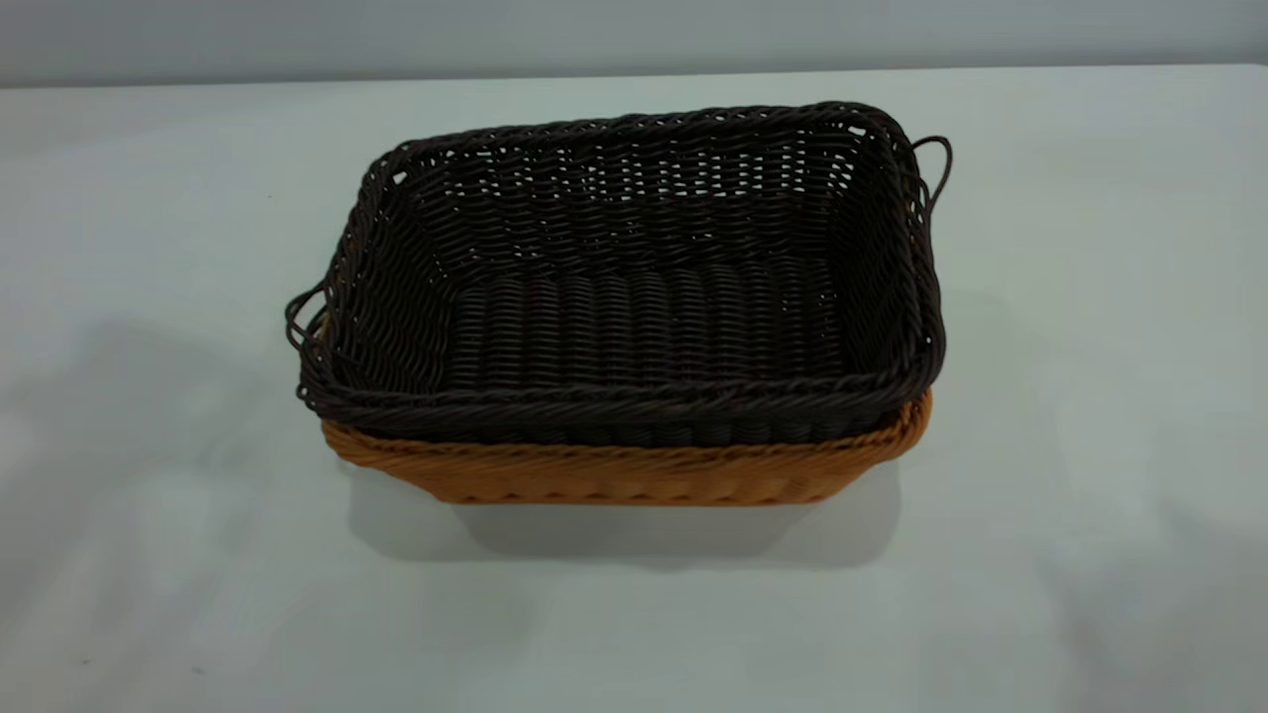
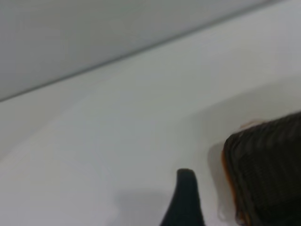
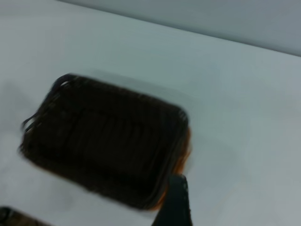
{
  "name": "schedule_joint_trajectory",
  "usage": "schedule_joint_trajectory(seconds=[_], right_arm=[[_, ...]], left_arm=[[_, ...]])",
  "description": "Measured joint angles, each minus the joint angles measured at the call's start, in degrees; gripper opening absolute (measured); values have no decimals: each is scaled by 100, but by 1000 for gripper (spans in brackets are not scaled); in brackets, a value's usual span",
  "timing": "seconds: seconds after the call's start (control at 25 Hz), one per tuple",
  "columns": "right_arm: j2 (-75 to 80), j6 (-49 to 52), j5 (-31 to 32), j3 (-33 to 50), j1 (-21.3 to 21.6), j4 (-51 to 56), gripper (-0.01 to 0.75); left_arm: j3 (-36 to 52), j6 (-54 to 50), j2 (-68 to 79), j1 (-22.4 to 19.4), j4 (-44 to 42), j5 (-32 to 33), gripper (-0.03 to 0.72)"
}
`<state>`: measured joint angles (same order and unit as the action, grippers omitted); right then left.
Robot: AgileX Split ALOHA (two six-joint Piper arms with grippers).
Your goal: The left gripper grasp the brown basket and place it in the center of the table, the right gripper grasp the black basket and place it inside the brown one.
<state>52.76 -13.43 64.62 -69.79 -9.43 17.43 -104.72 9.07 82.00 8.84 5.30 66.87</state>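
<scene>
Black basket (image 1: 634, 297) sitting nested inside the brown basket (image 1: 614, 470), mid-table.
Bare table (image 1: 149, 555) is lying open all around the stack. Both claws are hanging clear of it: left gripper (image 2: 186, 200) and right gripper (image 3: 176, 200) high above the table, neither touching; can't tell how spread they are.

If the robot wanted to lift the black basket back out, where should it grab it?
Probably the thin loop handle on the black basket, coming from the right. It sticks out clear of the brown basket, which hugs the dark walls below the rim.
</scene>
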Motion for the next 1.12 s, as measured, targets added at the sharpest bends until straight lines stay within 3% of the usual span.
schedule_joint_trajectory(seconds=[0.24,0.68,1.12], right_arm=[[-2017,-122,95,1442,0,192,584],[-4151,-526,159,3489,0,216,584],[-4863,-423,-8,4211,0,-314,584]], left_arm=[[582,-370,-949,0,7,0,572],[4182,-396,-3603,0,0,0,572],[5916,-396,-5738,0,-4,0,572]])
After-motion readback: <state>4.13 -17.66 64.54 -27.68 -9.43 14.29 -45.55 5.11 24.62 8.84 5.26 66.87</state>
